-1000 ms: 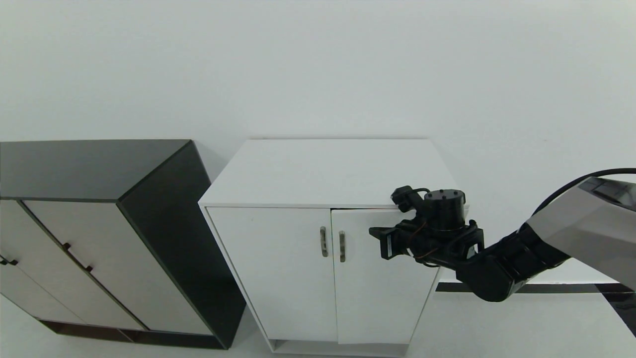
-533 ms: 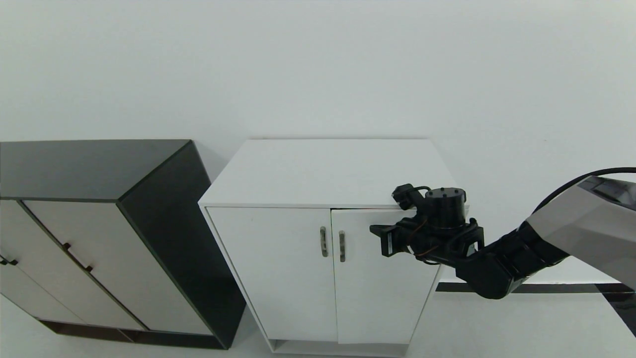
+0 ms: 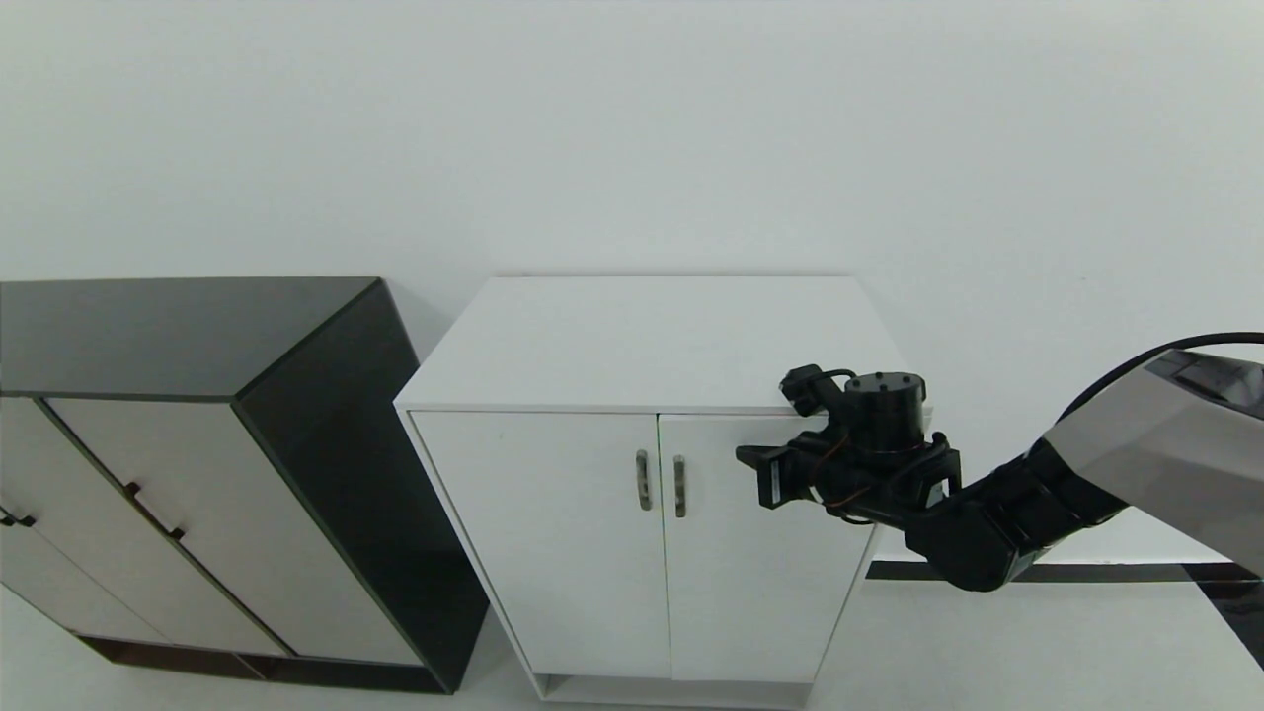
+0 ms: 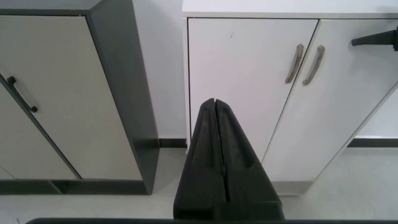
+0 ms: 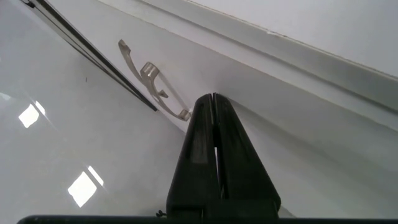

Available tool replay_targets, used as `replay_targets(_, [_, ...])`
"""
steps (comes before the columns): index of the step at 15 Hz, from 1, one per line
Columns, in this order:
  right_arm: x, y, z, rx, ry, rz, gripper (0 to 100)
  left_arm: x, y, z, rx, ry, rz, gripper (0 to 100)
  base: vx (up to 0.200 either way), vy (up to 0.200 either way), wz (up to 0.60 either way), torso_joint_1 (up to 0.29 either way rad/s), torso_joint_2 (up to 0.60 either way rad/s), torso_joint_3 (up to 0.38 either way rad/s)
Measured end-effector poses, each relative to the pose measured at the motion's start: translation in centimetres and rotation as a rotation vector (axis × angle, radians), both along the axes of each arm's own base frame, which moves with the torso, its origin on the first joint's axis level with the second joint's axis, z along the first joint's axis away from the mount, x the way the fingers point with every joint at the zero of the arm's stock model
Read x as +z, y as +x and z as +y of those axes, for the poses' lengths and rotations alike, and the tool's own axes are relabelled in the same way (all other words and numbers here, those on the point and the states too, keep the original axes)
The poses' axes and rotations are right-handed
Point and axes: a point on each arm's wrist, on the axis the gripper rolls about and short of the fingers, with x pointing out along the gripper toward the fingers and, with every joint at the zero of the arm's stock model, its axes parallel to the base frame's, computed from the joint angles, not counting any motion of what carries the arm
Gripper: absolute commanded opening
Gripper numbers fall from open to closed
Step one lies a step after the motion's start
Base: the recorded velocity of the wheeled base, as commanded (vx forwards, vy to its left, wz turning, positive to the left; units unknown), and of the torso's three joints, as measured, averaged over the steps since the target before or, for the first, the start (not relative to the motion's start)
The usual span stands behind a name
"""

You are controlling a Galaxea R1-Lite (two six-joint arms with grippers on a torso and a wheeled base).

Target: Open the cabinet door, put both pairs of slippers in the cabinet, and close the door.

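cupboard [image 3: 341, 464], dark-sided, stands just beside the white cabinet [image 3: 647, 341].

Your head camera looks down on the white cabinet's [image 3: 642, 336] front. Left wrist faces its doors [image 4: 242, 81] from lower; right wrist hugs the right door [image 5: 311, 149]. All share the handles [image 3: 678, 488].

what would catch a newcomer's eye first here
The black right gripper, shut, sits close against the right door of the white cabinet, near the door's top edge. That cabinet stands in the middle with both doors shut and two metal handles side by side at the seam. A dark cabinet stands to its left.
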Motion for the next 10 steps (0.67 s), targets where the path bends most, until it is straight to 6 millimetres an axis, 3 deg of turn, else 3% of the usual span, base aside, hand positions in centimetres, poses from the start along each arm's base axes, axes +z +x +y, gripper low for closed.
replay_targets(10, [0.14,0.53,0.43,-0.002,0.002,-0.006,0,0.0,0.0,0.0,0.0,-0.003,0.0,0,0.0,0.0,0.0,0.0,0.0,0.0])
